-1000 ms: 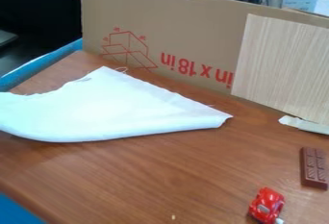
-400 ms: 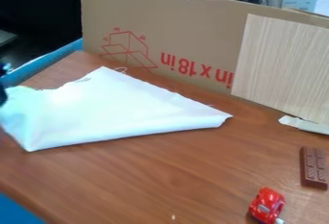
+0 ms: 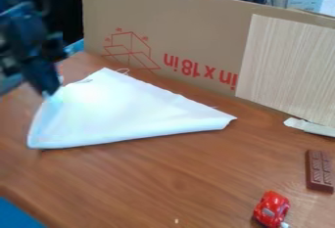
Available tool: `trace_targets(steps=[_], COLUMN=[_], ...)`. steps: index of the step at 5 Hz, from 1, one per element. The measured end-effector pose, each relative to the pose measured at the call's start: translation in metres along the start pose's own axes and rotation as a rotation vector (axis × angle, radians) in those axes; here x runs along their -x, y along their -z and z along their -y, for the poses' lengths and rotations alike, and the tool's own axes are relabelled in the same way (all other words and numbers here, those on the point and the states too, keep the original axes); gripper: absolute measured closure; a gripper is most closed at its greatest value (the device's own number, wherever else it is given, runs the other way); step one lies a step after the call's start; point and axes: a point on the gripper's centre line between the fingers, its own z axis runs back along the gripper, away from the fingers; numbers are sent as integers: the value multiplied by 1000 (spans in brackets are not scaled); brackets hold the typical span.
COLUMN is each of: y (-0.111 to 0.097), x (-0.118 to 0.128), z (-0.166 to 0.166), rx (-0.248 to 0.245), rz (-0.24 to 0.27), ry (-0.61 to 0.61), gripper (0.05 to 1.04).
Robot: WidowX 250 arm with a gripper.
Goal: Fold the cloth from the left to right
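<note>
The black gripper [image 3: 47, 93] hangs at the left of the view, tilted down to the right, shut on the upper left edge of the white cloth [image 3: 124, 112]. From its tips the cloth slopes down to a rounded lower left corner near the table's left part. The rest of the cloth lies on the brown table [image 3: 170, 178], with one point at the back by the cardboard and another at the right. Whether layers overlap beneath the held edge cannot be seen.
A tall cardboard panel [image 3: 190, 36] stands behind the cloth, with a light wood-grain board [image 3: 288, 65] at its right. A red toy car [image 3: 272, 208] and a brown chocolate bar [image 3: 319, 171] lie at the lower right.
The gripper has come in from the left edge and moved right, bringing the cloth's left end with it. The cloth's right part, car and chocolate bar have kept their places.
</note>
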Motion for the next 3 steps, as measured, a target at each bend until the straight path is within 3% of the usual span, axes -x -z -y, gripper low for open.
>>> trace_targets(steps=[2,3], y=[29,38], x=[-27,-35], z=[72,105], rx=[-42,-47], rz=[-122,-145], ry=[-136,-166], gripper=[1033,1033])
